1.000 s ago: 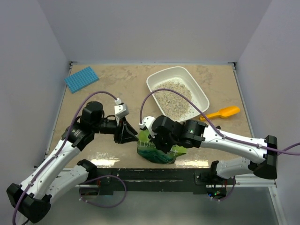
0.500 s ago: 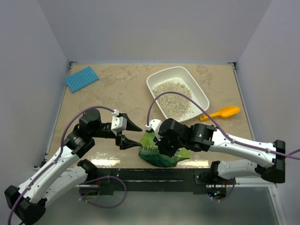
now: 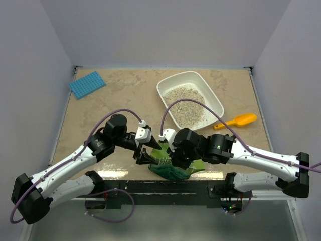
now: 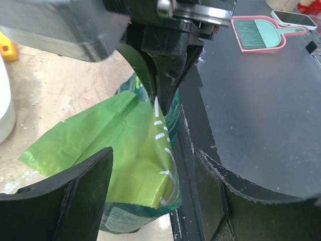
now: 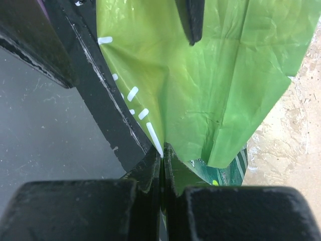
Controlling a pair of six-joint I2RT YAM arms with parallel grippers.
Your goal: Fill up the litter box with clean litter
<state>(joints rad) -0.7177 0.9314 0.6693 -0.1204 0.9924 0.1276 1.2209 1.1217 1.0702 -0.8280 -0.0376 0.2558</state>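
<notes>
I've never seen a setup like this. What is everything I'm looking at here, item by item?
litter box: one, white, far right of centre on the table
clean litter: one heap, pale beige-grey, inside the litter box
scoop: one, orange-yellow, on the table right of the litter box
gridded mat: one, blue, far left corner
pouch bag: one, glossy green, near edge, centre
dustpan with brush: one, pink with teal brush, on the dark surface off the table
table: one, beige marbled
left gripper: one, black, open either side of the pouch bag
right gripper: one, black, shut on the pouch bag
</notes>
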